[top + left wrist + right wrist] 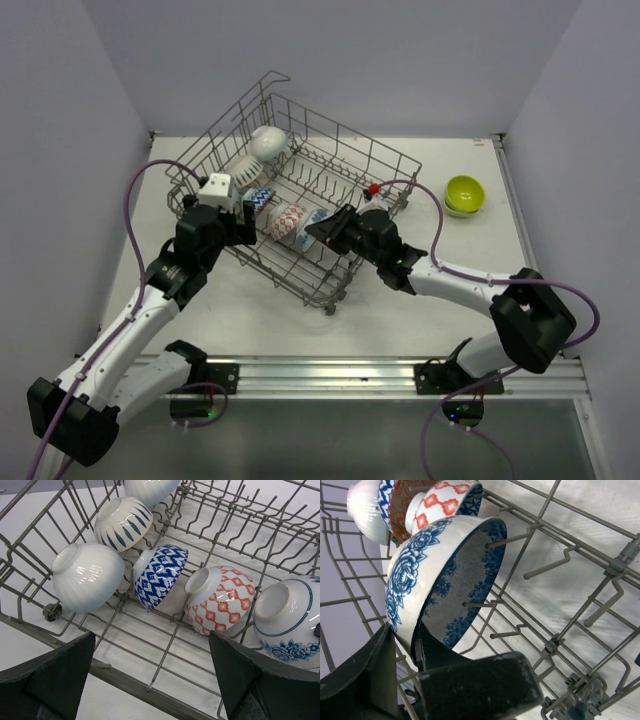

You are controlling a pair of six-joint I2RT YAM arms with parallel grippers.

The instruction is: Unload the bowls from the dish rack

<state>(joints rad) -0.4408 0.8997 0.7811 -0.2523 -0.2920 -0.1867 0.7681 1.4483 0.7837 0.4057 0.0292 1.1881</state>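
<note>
Straddling the rim of the blue floral bowl (415,565), the right claw (404,645) has one finger against the outer wall and the other inside the bowl, pinching the rim between them. That bowl stands on its edge among the tines of the dish rack (155,692), leaning on the upright wires. Just beyond the claw in the same row are the red lattice bowl (222,602) and the blue zigzag bowl (162,575), both tipped on their sides with their feet towards the left claw (150,645). The left claw is spread wide and holds nothing. It hangs over the near rail of the rack. Ahead of it and to its left the ribbed white bowl (90,577) lies on its side against the rack's wire wall. Farther ahead sits a white bowl with blue strokes (122,522), and past that a plain white bowl (150,487) is cut off by the edge of the view. Well off to the right of the right claw, outside the rack, a lime-green bowl (464,192) rests upright on the white table (450,260).
</note>
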